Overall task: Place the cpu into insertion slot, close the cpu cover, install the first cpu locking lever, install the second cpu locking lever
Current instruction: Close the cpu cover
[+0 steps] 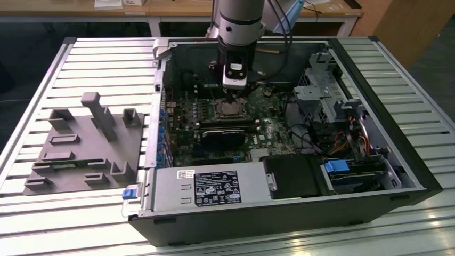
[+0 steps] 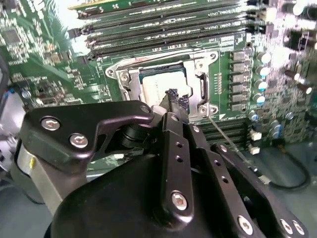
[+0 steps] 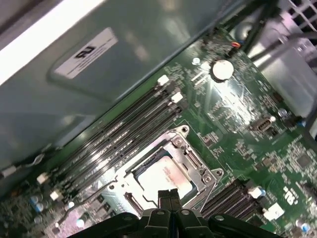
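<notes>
Lying on a slatted table (image 1: 92, 58), the case (image 1: 284, 218) holds the cpu (image 1: 229, 108).

In the second wrist view the big black gripper (image 2: 176, 101) hides the near side of the cpu (image 2: 161, 84) and of the insertion slot (image 2: 200, 89). In the first wrist view the picture's edge cuts the gripper off, and it covers one edge of the cpu. In the exterior view the arm (image 1: 240, 16) is cut off at the top, and the slot is too small to see well.
</notes>
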### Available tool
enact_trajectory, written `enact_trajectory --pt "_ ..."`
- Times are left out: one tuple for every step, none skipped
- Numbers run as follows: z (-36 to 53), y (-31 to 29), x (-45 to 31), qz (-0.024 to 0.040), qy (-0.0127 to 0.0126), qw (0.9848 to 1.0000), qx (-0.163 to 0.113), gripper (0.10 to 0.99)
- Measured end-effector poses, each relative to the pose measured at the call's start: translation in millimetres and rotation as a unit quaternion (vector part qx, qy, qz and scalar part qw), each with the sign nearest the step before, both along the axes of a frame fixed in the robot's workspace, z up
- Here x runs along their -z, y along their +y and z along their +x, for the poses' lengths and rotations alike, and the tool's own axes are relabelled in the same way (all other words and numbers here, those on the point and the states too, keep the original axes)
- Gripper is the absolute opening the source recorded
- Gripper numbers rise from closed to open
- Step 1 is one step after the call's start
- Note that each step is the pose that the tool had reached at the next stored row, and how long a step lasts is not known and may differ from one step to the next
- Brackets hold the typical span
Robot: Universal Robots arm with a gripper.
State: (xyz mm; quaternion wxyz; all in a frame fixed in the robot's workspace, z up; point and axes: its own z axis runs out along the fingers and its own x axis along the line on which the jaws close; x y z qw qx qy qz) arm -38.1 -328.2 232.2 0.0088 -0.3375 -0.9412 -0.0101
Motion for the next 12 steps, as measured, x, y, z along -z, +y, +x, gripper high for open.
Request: enact_trajectory --pt "0.0 0.0 0.1 0.0000 0.0000 1.0000 -0.010 0.102" --pt "0.0 0.0 0.3 0.0001 0.0000 0.9998 -0.019 0.102" --pt "0.0 0.0 0.4 0.0003 -0.0001 0.9996 -0.027 0.102" --pt "0.0 0.0 0.5 0.0006 -0.0001 0.9994 -0.035 0.102" --pt "0.0 0.0 0.6 0.0009 -0.0001 0.9991 -0.043 0.102" --pt "0.0 0.0 0.7 0.0013 -0.0002 0.9986 -0.053 0.102" --pt "0.0 0.0 0.8 0.0016 -0.0001 0.9981 -0.061 0.102" --pt "0.0 0.0 0.9 0.0019 -0.0002 0.9976 -0.069 0.102" --pt "0.0 0.0 0.9 0.0021 -0.0001 0.9970 -0.078 0.102" --pt "0.0 0.0 1.1 0.0024 -0.0002 0.9963 -0.086 0.102" --pt "0.0 0.0 1.2 0.0030 -0.0003 0.9957 -0.092 0.102" --pt "0.0 0.0 1.3 0.0037 -0.0008 0.9952 -0.098 0.102"
